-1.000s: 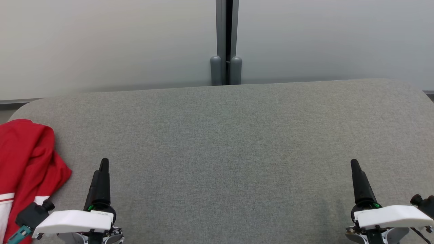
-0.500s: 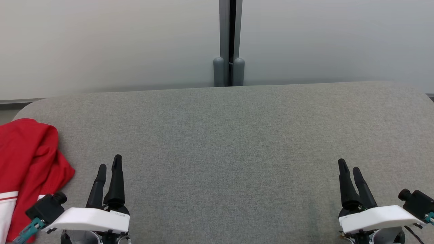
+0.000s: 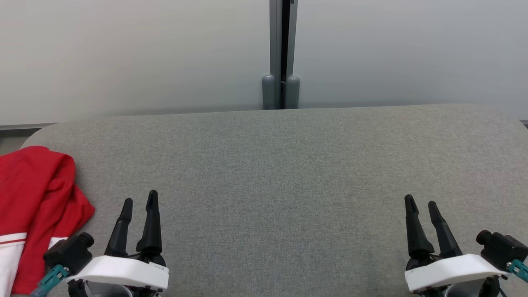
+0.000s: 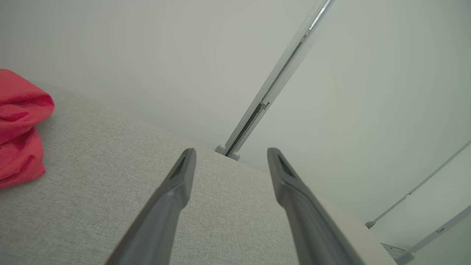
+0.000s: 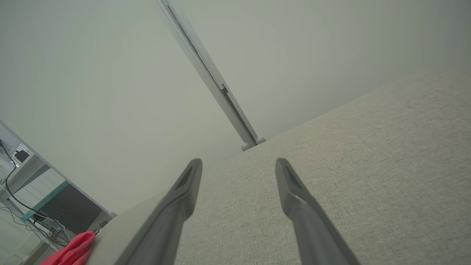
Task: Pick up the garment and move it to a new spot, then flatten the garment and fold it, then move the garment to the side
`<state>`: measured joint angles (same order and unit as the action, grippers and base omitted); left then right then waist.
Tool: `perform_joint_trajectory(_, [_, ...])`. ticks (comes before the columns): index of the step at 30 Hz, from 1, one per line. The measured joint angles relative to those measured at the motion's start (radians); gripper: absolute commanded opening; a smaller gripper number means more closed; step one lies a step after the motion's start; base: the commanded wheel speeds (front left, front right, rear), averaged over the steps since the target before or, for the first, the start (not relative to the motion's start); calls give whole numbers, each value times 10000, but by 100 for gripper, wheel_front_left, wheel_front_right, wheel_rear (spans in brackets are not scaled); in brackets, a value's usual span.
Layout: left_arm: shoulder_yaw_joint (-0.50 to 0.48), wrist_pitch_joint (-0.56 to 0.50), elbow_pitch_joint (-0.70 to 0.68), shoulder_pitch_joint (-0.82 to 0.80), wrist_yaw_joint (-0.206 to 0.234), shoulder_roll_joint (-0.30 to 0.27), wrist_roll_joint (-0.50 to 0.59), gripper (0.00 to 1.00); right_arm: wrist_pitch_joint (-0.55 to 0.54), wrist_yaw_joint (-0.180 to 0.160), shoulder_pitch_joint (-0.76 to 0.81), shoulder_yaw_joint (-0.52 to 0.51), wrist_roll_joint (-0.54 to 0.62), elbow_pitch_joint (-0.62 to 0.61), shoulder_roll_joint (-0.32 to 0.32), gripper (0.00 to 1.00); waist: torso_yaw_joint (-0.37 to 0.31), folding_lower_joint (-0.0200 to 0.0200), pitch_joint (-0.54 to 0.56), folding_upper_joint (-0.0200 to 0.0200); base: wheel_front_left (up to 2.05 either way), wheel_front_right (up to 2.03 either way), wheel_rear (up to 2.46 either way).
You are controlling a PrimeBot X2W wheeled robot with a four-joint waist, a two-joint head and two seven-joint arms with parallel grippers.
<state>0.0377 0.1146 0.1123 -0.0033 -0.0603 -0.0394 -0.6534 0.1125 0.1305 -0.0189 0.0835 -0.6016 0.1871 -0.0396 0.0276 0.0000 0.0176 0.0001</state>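
The garment (image 3: 35,206) is red with white stripes and lies bunched at the far left edge of the grey fabric table (image 3: 280,173); its end hangs past the frame. It also shows as a red bundle (image 4: 18,125) in the left wrist view and as a small red patch (image 5: 71,252) in the right wrist view. My left gripper (image 3: 140,199) hovers open at the lower left, just right of the garment and apart from it. My right gripper (image 3: 420,202) stands open at the lower right, nothing between its fingers.
A pale wall with a vertical grey post (image 3: 281,53) runs behind the table's far edge. The table's corners are rounded. In the right wrist view a desk with cables and a dark box (image 5: 66,211) stands beyond the table's left end.
Both wrists have rolled, so each gripper now shows two spread fingers instead of one, and both have drifted inward. The camera has tipped slightly, shifting the whole picture down.
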Motion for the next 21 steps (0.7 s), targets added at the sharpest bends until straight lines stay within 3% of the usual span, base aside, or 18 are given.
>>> perform_joint_trajectory(21, [416, 525, 198, 262, -104, -31, 2063, 100, 520, 0, 255, -198, 1808, -115, -40, 100, 146, 0, 112, 0, 0, 0, 0])
